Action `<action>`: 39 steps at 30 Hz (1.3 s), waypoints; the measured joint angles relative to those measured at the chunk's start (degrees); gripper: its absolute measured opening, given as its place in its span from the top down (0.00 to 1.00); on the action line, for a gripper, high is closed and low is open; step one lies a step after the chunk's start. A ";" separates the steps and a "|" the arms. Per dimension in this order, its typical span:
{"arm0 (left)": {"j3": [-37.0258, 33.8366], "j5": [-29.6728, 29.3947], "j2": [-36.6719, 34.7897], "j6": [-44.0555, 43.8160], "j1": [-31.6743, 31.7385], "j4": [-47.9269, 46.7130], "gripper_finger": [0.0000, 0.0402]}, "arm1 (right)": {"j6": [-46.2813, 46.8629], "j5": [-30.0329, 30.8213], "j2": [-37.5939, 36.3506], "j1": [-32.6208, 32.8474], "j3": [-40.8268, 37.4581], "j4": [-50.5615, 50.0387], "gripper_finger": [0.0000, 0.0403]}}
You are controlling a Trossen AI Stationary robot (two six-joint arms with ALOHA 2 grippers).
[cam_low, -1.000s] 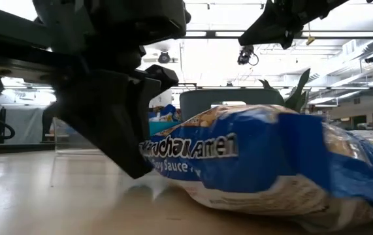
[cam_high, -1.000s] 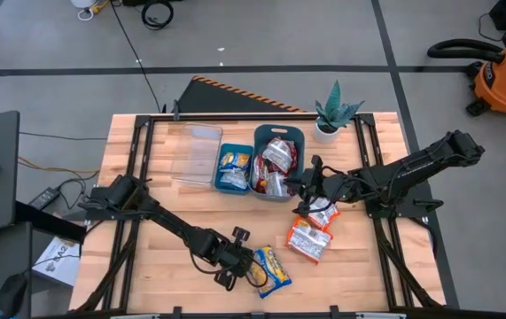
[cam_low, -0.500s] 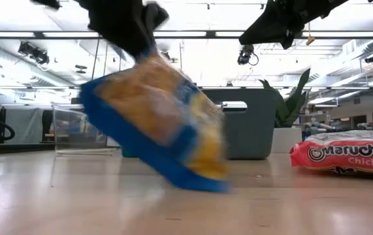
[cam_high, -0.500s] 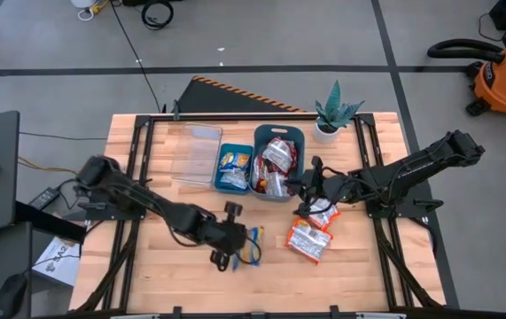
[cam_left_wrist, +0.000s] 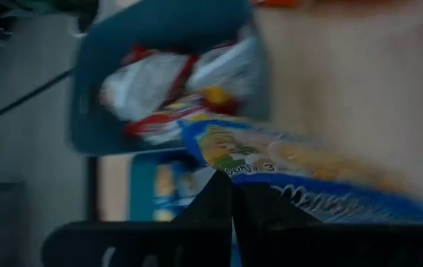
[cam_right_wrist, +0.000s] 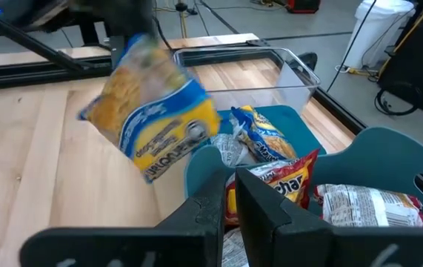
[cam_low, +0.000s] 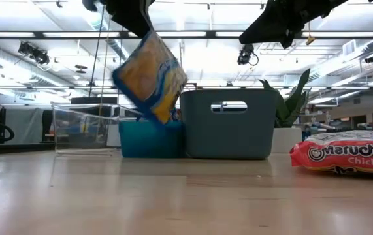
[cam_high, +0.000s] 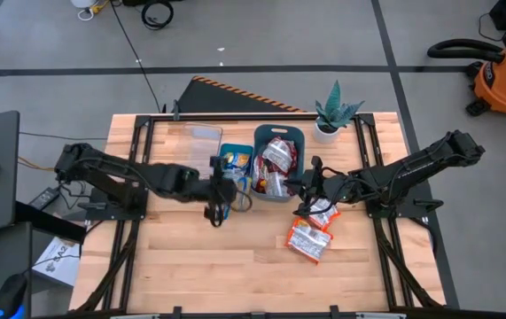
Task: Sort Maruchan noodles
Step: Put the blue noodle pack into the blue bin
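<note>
My left gripper (cam_high: 221, 190) is shut on a yellow-and-blue noodle packet (cam_low: 150, 77) and carries it in the air beside the small blue bin (cam_high: 233, 168). The right wrist view shows that packet (cam_right_wrist: 152, 122) too. More yellow-and-blue packets (cam_right_wrist: 263, 141) lie in the small bin. Red-and-white packets (cam_high: 276, 155) lie in the larger grey-blue bin (cam_high: 293, 133). Two red-and-white packets (cam_high: 309, 239) (cam_high: 323, 214) lie flat on the table. My right gripper (cam_high: 304, 184) is shut, raised beside the grey-blue bin's right side, touching nothing. My left gripper pinches the yellow-and-blue packet between its two fingers at the packet's upper end (cam_low: 147, 36), coming from above. Its blue-edged end (cam_left_wrist: 270, 189) shows right by the fingertips. The packet is lifted clear of the table and hangs tilted below the fingers.
A clear plastic container (cam_high: 197, 152) stands left of the small blue bin. A potted plant (cam_high: 334, 115) stands by the table's far edge, right of the bins. Bare wood (cam_high: 190, 257) lies across the near half of the table.
My left gripper has risen from the table's near edge and swung toward the far edge, up to the small blue bin. The yellow-and-blue packet, lying on the table a second ago, has come up with it and now hangs clear.
</note>
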 joint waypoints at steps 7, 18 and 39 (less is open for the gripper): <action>0.00 -0.21 -4.01 8.14 8.94 3.25 0.99 | -0.50 0.00 0.02 -0.04 0.00 -0.01 0.90; 0.04 9.94 -1.66 6.86 28.86 15.77 0.99 | -0.93 0.04 0.02 -0.07 0.00 0.20 0.90; 0.02 20.59 4.00 -8.07 28.46 -6.00 0.98 | -0.94 0.09 0.02 -0.07 0.00 0.37 0.90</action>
